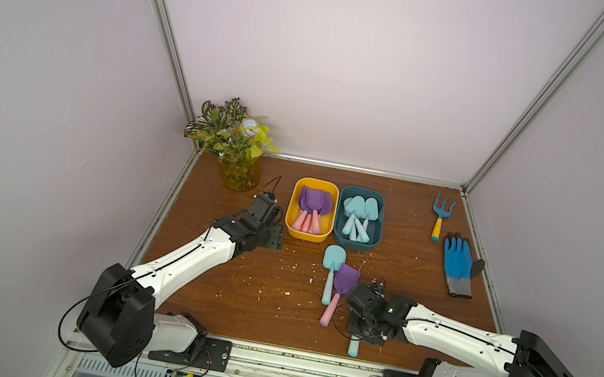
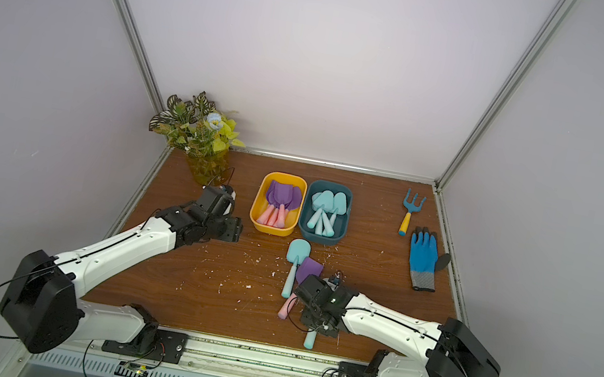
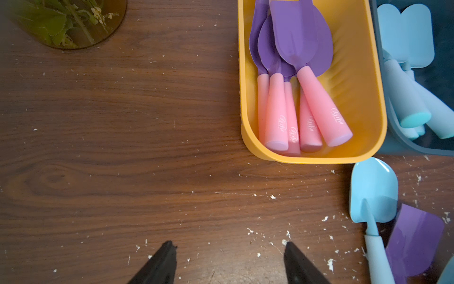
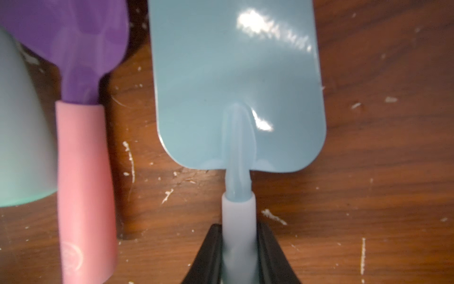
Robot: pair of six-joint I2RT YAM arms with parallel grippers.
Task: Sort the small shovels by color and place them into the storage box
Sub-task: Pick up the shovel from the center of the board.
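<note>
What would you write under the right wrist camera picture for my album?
The right pincer shut on the light-blue shovel by its handle, a purple shovel beside it on the wooden table.

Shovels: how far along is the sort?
Done: several purple shovels lie in the yellow box, several blue shovels in the teal box. In hand: the right gripper is shut on the handle of a blue shovel. Remaining: a second blue shovel and a purple shovel lying loose beside it. The left gripper is open, holding nothing.
</note>
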